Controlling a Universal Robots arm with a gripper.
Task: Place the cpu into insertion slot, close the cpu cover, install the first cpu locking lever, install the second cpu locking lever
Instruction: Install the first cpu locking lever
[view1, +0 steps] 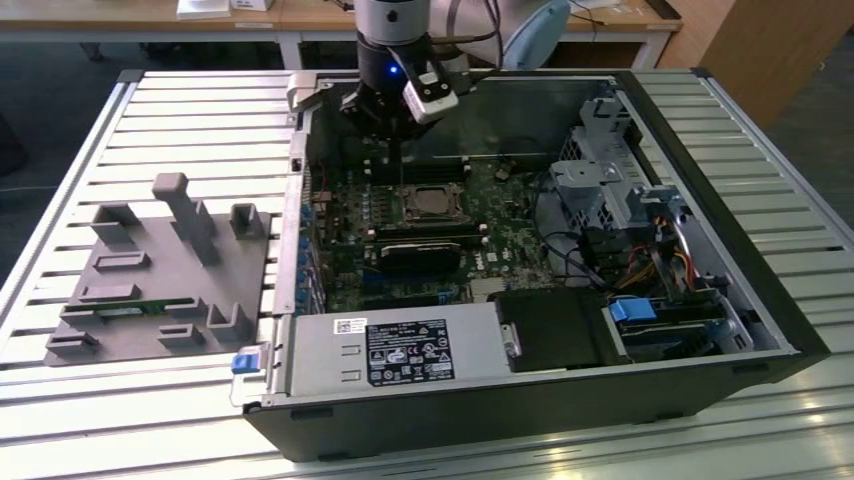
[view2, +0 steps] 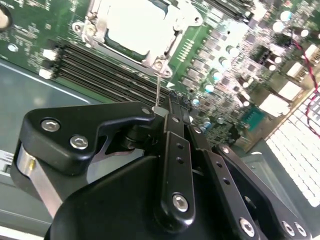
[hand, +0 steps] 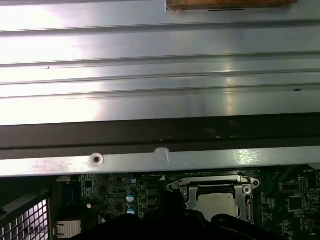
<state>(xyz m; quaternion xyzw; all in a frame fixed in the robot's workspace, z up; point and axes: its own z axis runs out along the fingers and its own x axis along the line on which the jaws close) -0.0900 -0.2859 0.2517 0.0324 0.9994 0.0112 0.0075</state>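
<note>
The insertion slot (view1: 430, 200) sits in the green motherboard inside the open computer case. The cpu (view2: 132, 22) lies in it, dull silver, with the cpu cover (view2: 152, 56) down flat around it. The cpu (hand: 216, 204) and the cover's frame (hand: 186, 192) also appear in the first wrist view. A thin wire locking lever (view2: 157, 90) rises from the socket's corner to the tips of my black gripper (view2: 167, 107), which is shut on the lever's end. In the exterior view my gripper (view1: 398, 138) hangs just behind the socket, the lever (view1: 400, 165) running down from it.
A black heatsink-like block (view1: 420, 255) sits just in front of the socket. Long black memory slots (view2: 110, 70) lie beside it. The case's back wall (hand: 160, 132) is close to the arm. Drive cages (view1: 614, 190) fill the exterior view's right; a grey fixture (view1: 160, 270) stands on the slatted table.
</note>
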